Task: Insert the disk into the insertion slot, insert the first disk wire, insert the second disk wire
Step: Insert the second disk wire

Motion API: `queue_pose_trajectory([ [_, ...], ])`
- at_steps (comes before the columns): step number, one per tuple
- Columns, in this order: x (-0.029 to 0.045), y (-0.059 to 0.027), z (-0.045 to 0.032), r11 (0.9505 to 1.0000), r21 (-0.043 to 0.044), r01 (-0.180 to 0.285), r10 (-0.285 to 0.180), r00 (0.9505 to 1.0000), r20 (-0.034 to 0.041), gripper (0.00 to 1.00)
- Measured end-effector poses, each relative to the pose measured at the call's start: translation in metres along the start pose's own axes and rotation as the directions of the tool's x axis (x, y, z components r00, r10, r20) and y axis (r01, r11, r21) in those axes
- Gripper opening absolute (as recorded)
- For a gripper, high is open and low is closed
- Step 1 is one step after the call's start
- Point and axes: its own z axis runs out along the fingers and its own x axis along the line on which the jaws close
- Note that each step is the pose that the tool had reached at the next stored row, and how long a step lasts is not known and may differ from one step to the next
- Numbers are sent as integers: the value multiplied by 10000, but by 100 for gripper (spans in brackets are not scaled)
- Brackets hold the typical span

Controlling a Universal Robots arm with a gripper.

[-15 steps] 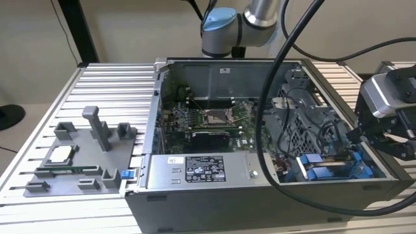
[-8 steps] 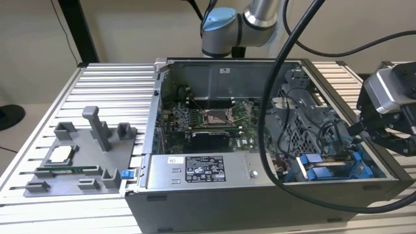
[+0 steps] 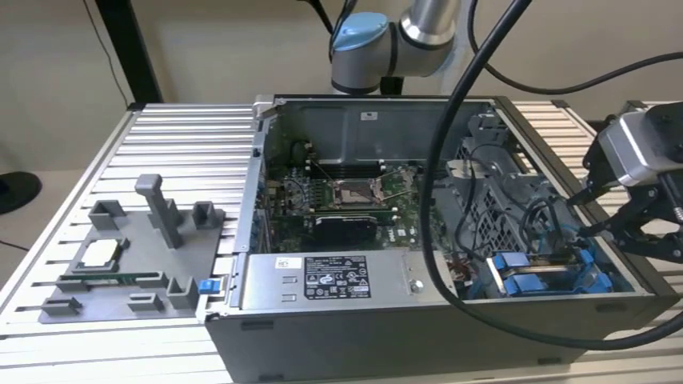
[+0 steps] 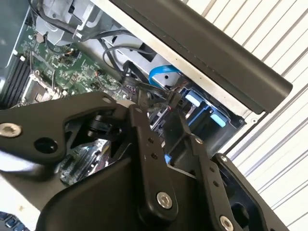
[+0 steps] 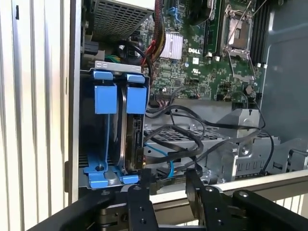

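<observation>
The insertion slot (image 3: 546, 274) is the blue-railed bay in the case corner nearest my gripper (image 3: 610, 230). In the first wrist view the slot (image 5: 102, 171) carries two blue tabs. The disk (image 5: 134, 137) stands on edge inside it under one of those tabs. Loose black wires (image 5: 185, 139) and a thin blue cable (image 5: 161, 153) lie beside the disk. My gripper (image 5: 167, 180) hangs over the case rim just behind the bay, open, with its black fingers (image 5: 140, 197) apart. In the second wrist view the gripper (image 4: 156, 108) sits close to the blue cable (image 4: 163, 72) and black wires (image 4: 144, 89).
The green motherboard (image 3: 341, 192) fills the case middle and a grey labelled power-supply box (image 3: 320, 280) sits at the front. A grey metal cage (image 5: 226, 149) borders the wires. A grey fixture (image 3: 139, 256) stands on the slatted table at the exterior view's left. Thick black cables (image 3: 449, 160) hang across the case.
</observation>
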Motion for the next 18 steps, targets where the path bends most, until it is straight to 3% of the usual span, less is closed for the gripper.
queue_pose_trajectory([
  [5,64,-29,-15,9994,-314,-147,147,9999,7,100],
  [13,182,-228,-4,9992,-354,-164,165,9999,23,100],
  [18,199,-246,21,9992,-353,-207,208,9998,23,100],
])
